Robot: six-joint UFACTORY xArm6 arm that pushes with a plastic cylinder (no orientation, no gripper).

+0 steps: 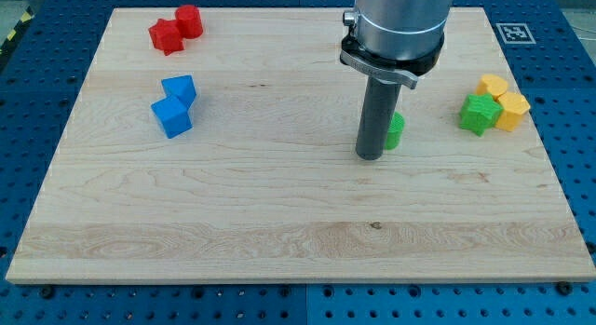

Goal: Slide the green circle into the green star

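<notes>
Fingers do not exist on this arm: it ends in a straight dark rod, so nothing can open or close, and nothing is held. My tip [371, 157] stands on the wooden board [279, 223], a little to the view's right of the centre. It is just beside the green circle [395, 130], on the circle's left and slightly lower side; whether the two touch cannot be told, because the rod hides the circle's left part.

Only the right part of the green circle shows. It looks like a short round block, so no long axis and no pointing direction can be read from it.

Further to the view's right, well apart from the circle, lies the green star [479, 114]. It touches two yellow blocks [504, 101] on its right side.

At the view's left are two blue blocks [174, 105] touching each other, and near the top left corner two red blocks [177, 29] also touch.
</notes>
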